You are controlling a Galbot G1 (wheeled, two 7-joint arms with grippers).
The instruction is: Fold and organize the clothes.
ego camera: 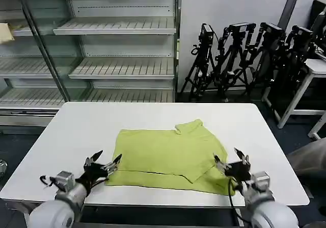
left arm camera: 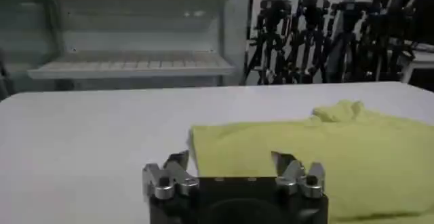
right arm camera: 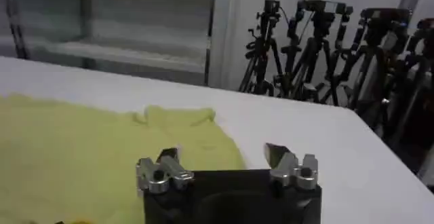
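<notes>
One garment: lime T-shirt (ego camera: 165, 159), partly folded, apparently flat on white table (ego camera: 76, 136).
Left gripper (ego camera: 104, 164): fingers spread, beside shirt's left edge.
Right gripper (ego camera: 230, 164): fingers spread, at shirt's right corner.

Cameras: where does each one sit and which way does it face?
Head: high on the robot, facing forward and down at the white table, T-shirt, left gripper, right gripper, both open.
Left wrist: low behind the left gripper, facing across the T-shirt toward the shelves.
Right wrist: low behind the right gripper, facing over the T-shirt toward the tripods.
Shared: all three show the T-shirt.
</notes>
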